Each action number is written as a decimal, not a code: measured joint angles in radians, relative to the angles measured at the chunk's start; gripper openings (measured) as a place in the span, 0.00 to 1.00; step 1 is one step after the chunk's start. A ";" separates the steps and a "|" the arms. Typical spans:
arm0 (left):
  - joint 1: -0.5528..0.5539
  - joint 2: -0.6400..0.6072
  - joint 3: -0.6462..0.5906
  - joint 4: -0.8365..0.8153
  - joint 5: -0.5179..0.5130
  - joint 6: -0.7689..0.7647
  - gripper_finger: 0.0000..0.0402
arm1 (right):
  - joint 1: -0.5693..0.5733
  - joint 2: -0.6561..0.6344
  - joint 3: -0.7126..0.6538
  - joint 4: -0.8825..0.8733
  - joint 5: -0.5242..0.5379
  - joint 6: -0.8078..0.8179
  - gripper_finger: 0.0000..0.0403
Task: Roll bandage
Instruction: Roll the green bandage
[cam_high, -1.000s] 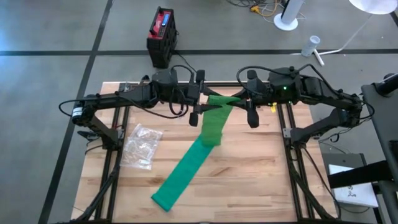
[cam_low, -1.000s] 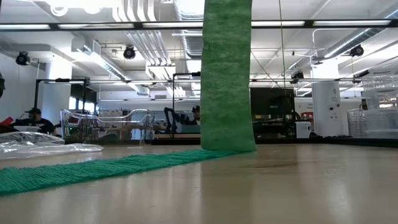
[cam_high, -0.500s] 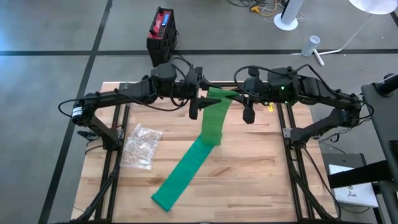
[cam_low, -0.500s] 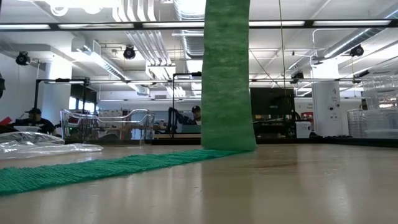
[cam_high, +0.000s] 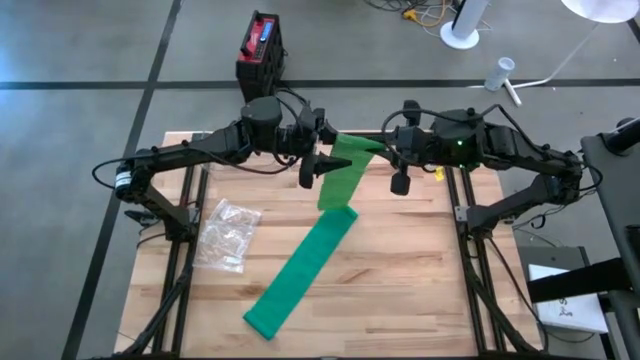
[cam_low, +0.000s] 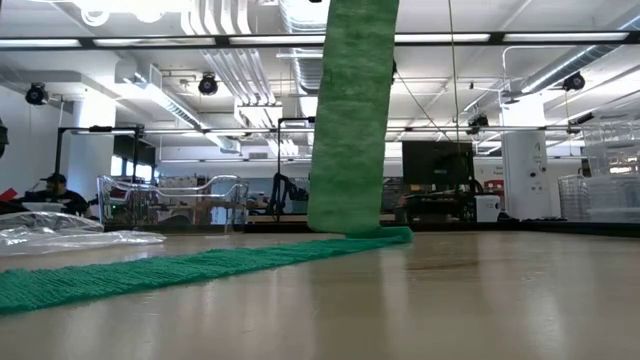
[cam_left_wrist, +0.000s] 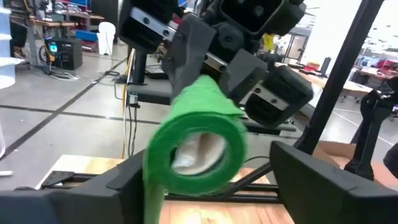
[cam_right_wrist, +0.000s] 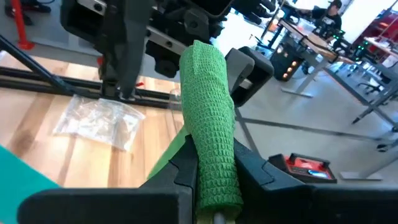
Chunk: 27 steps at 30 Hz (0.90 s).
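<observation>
Wooden tabletop (cam_high: 400, 280) fills the overhead view, with a plastic bag (cam_high: 228, 234) at 9 o'clock. Up at 12 o'clock the right end effector (cam_high: 375, 150) pinches the roll of the green bandage (cam_high: 342, 180); its loose tail hangs down and trails across the boards toward 7 o'clock. Facing it, the left end effector (cam_high: 322, 160) has its fingers spread apart beside the roll

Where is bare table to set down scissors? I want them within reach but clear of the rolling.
Bare wood lies on the table right of the green bandage, up to the right frame rail. A smaller patch sits between the plastic bag and the strip. It is crowded at the far edge, where the left gripper and right gripper meet at the roll.
</observation>
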 joint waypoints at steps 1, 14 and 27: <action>0.000 -0.001 0.000 -0.003 0.000 0.011 0.73 | 0.000 0.000 0.000 0.001 0.000 -0.005 0.12; 0.000 -0.020 0.000 0.030 -0.018 0.035 0.94 | 0.021 0.005 0.000 0.015 -0.008 -0.044 0.12; 0.001 -0.020 0.000 0.075 -0.009 -0.142 0.89 | 0.022 0.016 -0.003 0.067 0.086 -0.203 0.12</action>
